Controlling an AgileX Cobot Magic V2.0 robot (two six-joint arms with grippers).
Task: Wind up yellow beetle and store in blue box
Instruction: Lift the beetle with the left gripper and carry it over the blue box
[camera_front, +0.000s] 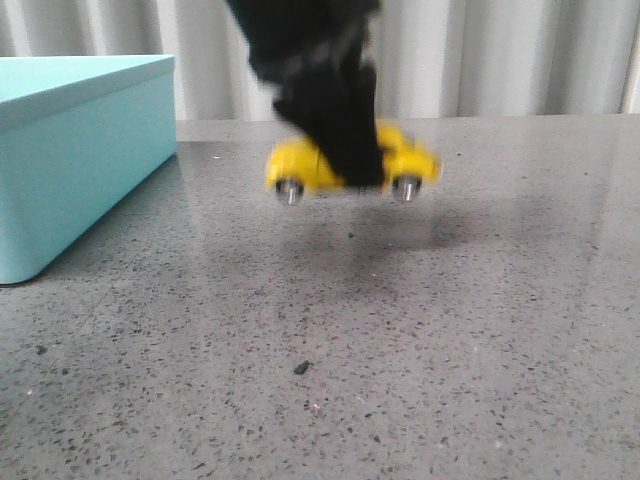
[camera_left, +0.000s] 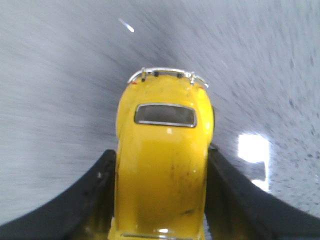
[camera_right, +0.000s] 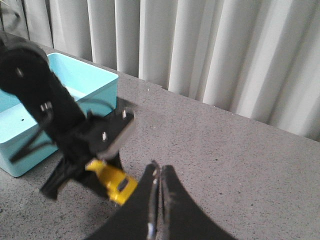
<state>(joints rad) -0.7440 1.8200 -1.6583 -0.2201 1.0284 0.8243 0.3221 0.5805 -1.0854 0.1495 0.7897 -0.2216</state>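
Note:
The yellow beetle (camera_front: 405, 160) hangs above the grey table, clamped across its middle by my left gripper (camera_front: 345, 150), which is shut on it. In the left wrist view the beetle (camera_left: 162, 165) fills the space between the two black fingers (camera_left: 95, 195), its chrome bumper pointing away. The blue box (camera_front: 70, 150) stands open at the left of the table, apart from the car. My right gripper (camera_right: 158, 172) is shut with nothing in it, raised to the right of the beetle (camera_right: 116, 182) and the blue box (camera_right: 75, 95).
The speckled grey table (camera_front: 420, 340) stretches in front and to the right. A small dark speck (camera_front: 301, 368) lies on it near the front. Pale pleated curtains (camera_right: 210, 50) close off the back edge.

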